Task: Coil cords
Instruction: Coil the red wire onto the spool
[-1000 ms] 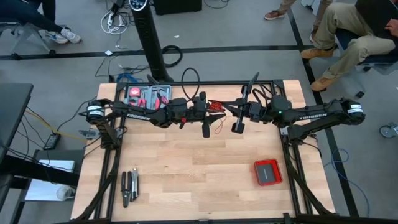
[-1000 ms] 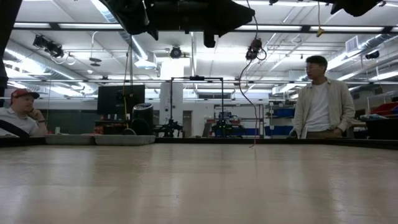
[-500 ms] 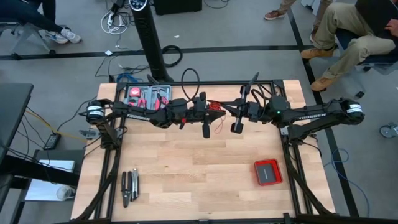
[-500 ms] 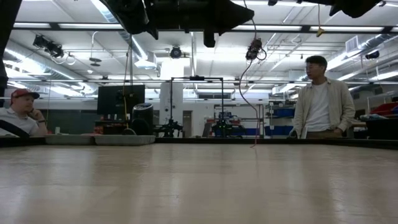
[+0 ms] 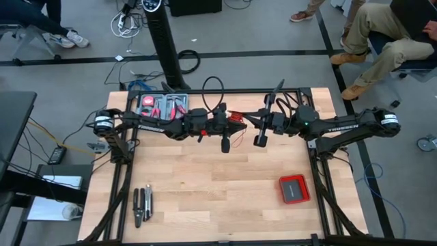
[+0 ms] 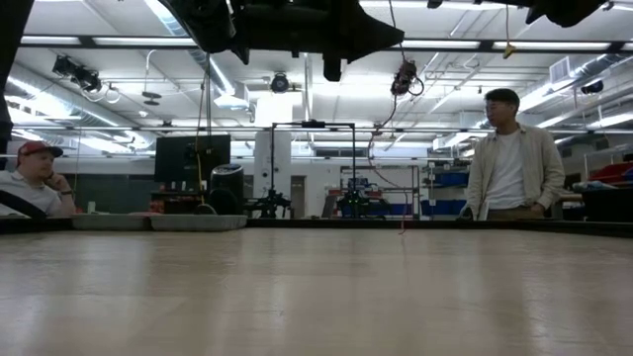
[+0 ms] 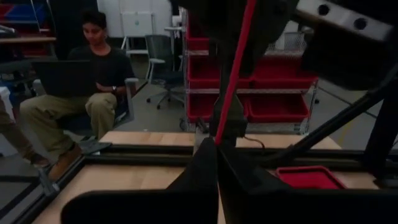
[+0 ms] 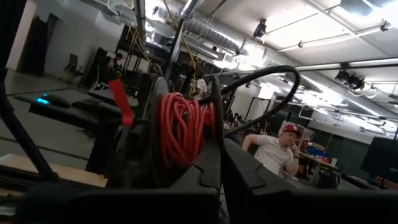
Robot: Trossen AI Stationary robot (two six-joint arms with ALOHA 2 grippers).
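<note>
I have both arms stretched level toward each other, high above the far half of the surface (image 5: 205, 184). My left claw (image 7: 217, 163) is pinched shut on the red wire (image 7: 233, 68), which runs taut away from its fingertips. My right claw (image 8: 219, 163) is shut too, holding the spool wound with red wire coils (image 8: 181, 129). Seen from above, a few thin red strands hang between the two claws (image 5: 238, 126).
</note>
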